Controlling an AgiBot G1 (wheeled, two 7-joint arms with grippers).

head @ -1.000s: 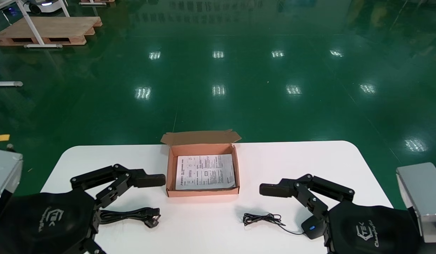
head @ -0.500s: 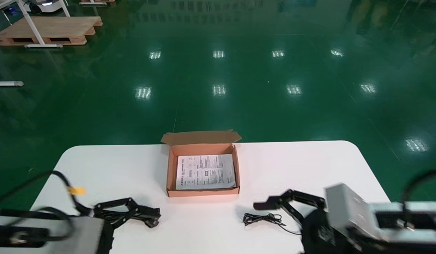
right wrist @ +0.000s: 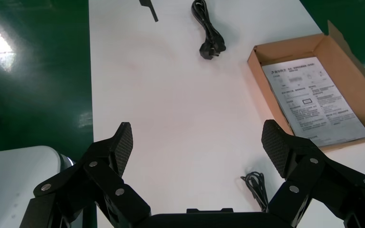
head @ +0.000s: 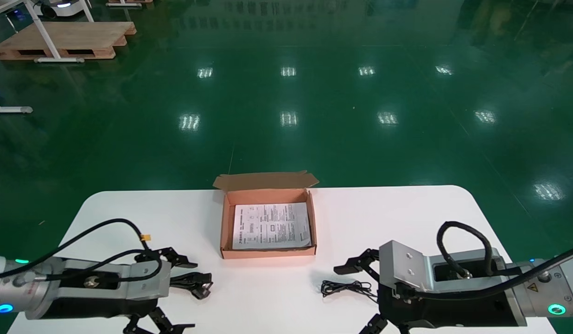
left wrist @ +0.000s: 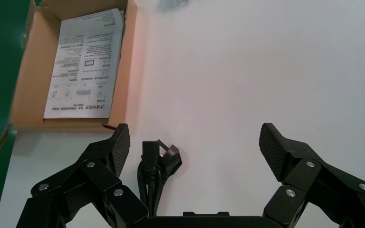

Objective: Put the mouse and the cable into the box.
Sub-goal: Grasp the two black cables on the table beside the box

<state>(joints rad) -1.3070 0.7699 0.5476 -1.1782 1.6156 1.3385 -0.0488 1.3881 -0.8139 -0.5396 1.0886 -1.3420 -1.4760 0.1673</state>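
Green shop floor point(head: 286, 93) lies behind a white table point(head: 407, 213). An open cardboard box point(head: 268, 253) stands at mid-table with its lid flap folded back.

Task status: nothing packed. The box holds only a printed sheet point(head: 271, 226).
- The black cable point(head: 194, 282) lies bundled on the table, left of the box's front corner and apart from it.
- The mouse itself is not visible: the right arm covers its area in the head view, and the right wrist view does not take it in.
- Only the mouse's thin coiled cord point(head: 344, 287) shows, on the table right of the box's front.

Judgement: the work is at its start. Both grasps and both placements are left to do.

Left claw point(left wrist: 196, 142): jaws wide apart, empty, well above the table. The plug end of the cable lies on the table, well below the fingers, with no contact evident.

Right claw point(right wrist: 197, 137): jaws wide apart and empty. The cord lies on the table, far below the fingers, and no grip has been taken.
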